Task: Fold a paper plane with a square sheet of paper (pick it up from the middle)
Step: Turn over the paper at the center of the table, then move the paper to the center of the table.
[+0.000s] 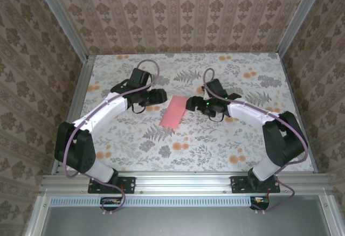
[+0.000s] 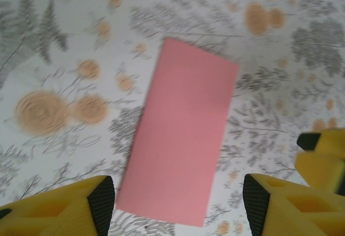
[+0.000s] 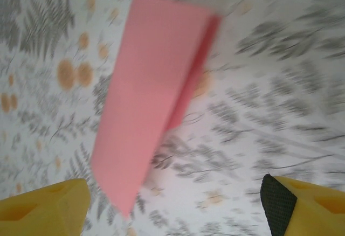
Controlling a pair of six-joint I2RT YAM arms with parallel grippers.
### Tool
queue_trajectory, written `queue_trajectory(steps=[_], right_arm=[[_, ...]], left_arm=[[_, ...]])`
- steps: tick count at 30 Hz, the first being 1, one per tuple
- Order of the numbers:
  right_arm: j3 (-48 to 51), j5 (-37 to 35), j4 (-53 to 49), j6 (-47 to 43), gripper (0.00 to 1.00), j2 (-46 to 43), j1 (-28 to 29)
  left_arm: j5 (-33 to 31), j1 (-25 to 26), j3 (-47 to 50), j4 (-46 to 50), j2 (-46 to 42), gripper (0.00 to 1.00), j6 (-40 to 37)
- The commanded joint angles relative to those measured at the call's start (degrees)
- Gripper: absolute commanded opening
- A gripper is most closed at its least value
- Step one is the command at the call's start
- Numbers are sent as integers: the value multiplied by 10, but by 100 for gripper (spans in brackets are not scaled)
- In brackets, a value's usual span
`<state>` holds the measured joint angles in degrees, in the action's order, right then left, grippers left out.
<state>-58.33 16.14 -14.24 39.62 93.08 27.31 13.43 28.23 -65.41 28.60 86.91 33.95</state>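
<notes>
floral tabletop, damask-papered walls, aluminium frame

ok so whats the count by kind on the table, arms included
paper: 1, pink, folded to a strip
arms: 2, left arm and right arm, jaws open on both
total: 3

Lab robot cell: aluminium frame, wallpapered walls, floral tabletop.
</notes>
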Motion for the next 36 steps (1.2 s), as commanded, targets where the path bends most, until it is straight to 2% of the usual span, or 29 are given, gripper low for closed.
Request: queue_trajectory(steps=[1, 5, 6, 10, 16, 21, 27, 36], right_arm=[[-19, 47, 10, 43, 86, 29, 24], [-6, 53, 20, 109, 83, 43, 43], [0, 55, 27, 125, 81, 44, 49], [19, 69, 78, 181, 73, 51, 72], [14, 57, 77, 202, 67, 76, 82], [-1, 71, 77, 200, 57, 98, 91], [-8, 52, 47, 198, 57, 110, 94], [3, 96, 113, 226, 55, 130, 95]], left_arm=[[42, -17, 39, -45, -15, 65, 32], [57, -17, 66, -71, -4, 60, 41], [58, -32, 70, -76, 0, 59, 43], [62, -36, 81, -95, 14, 56, 52], [87, -34, 81, -99, 48, 48, 58], [84, -30, 78, -87, 80, 44, 68], [102, -24, 76, -87, 118, 42, 75], [124, 1, 64, -90, 154, 41, 86]])
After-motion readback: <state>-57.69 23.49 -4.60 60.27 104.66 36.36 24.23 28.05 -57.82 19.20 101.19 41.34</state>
